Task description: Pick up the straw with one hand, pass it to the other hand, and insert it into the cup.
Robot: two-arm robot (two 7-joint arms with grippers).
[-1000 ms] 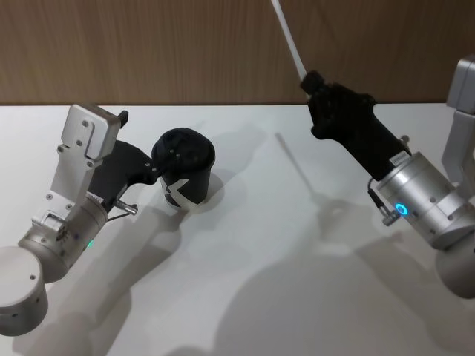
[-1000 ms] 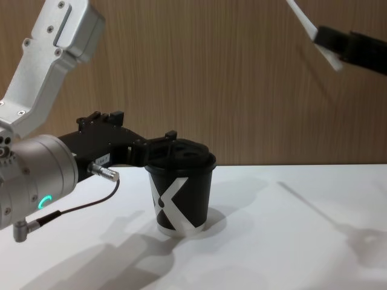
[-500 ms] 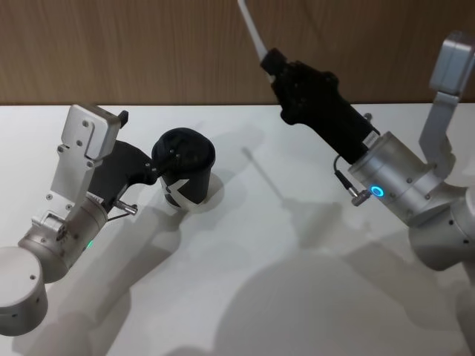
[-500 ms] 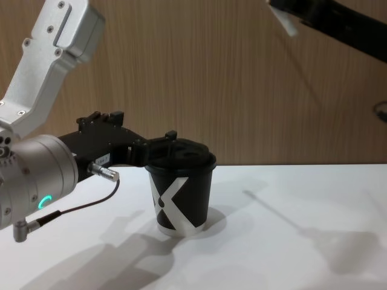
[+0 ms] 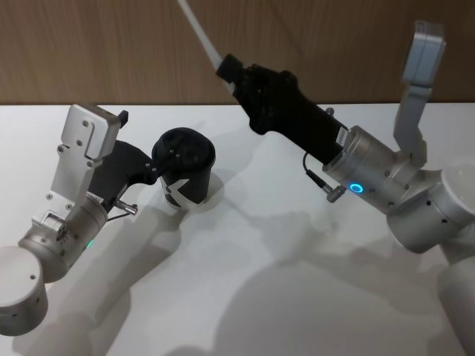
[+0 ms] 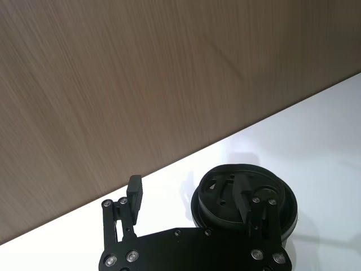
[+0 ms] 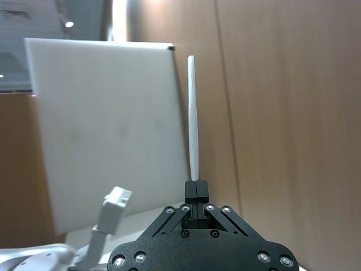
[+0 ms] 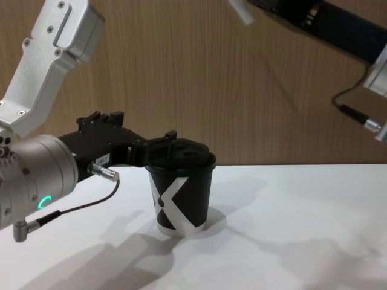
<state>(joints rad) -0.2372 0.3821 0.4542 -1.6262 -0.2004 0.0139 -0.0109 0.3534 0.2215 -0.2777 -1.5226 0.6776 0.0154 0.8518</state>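
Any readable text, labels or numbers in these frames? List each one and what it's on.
"X": large white mark on the side of the black paper cup.
Small white label on the black body behind the left tool: too small to read.
White straw, held in the right tool: no markings.
No other text is legible.

My jaws are pinched on the straw [image 7: 193, 118], which stands straight out from them. Behind it are a white panel [image 7: 107, 130] and a wood wall [image 7: 282, 113].
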